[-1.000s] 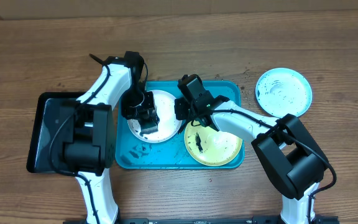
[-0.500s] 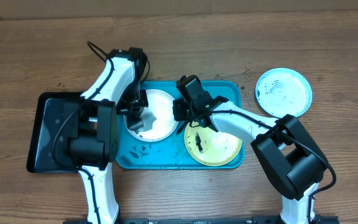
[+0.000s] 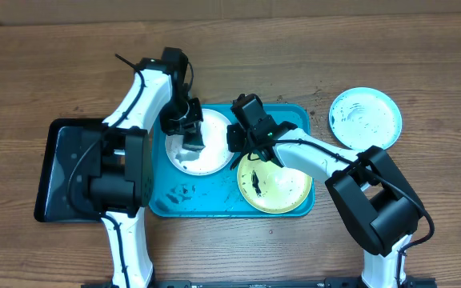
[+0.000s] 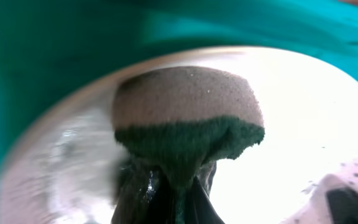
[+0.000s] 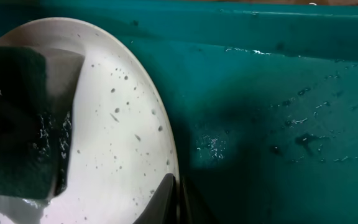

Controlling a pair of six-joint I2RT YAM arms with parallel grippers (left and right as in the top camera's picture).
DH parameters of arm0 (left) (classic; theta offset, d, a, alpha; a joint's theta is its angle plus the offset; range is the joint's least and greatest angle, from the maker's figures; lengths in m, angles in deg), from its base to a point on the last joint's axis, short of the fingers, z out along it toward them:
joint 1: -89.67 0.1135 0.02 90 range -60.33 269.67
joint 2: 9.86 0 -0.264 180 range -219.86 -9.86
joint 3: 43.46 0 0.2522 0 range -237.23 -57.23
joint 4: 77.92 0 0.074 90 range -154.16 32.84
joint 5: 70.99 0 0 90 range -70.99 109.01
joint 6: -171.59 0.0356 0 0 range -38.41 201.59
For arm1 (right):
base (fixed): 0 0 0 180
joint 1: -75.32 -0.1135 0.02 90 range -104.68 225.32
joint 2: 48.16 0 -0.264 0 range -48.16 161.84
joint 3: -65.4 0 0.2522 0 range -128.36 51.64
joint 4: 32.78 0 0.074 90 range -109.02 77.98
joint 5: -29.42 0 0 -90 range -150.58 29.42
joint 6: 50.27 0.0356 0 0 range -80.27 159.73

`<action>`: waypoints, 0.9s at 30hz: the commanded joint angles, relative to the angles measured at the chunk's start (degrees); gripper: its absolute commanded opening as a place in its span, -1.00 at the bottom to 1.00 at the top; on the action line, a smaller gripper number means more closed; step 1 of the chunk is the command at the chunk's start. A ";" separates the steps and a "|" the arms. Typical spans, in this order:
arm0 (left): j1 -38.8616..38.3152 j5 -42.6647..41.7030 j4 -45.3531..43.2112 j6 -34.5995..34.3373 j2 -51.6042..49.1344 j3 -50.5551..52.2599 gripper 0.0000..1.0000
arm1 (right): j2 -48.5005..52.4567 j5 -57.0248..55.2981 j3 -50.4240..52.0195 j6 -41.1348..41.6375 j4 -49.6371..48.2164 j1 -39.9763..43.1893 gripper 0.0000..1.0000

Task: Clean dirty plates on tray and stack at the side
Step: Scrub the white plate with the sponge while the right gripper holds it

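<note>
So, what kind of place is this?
Probably a robot lab bench for dishwashing: a wooden table, a turquoise tray holding a smeared yellow-green plate, and the left gripper pressing a sponge on a white plate.

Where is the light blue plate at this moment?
In the overhead view the light blue plate lies on the wooden table at the right, outside the turquoise tray, past its upper right corner.

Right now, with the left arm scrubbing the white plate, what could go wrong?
1. The right gripper seems to pinch only the rim of the white plate; a hard stroke of the sponge might pull it free.
2. The turquoise tray looks wet, so a freed plate could slide into the yellow-green plate.
3. The left gripper works close to the right one; they might collide.
</note>
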 commanded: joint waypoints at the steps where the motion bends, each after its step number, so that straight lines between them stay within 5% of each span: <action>1: -3.96 -6.10 -2.40 -1.40 -0.85 4.92 -0.92 | -0.07 0.31 -1.36 -0.44 0.00 -0.22 -0.93; 8: -7.13 -6.84 -2.91 -0.33 -0.85 7.13 -0.92 | -0.07 0.31 -1.36 -0.44 0.02 -0.22 -0.93; 16: -7.74 -17.46 -1.01 7.28 -0.83 6.88 -0.92 | -0.07 0.31 -1.36 -0.44 -0.02 -0.20 -0.93; 27: -1.97 13.03 7.78 -3.26 -0.83 6.86 -0.92 | -0.07 0.31 -1.36 -0.44 0.61 -0.20 -0.93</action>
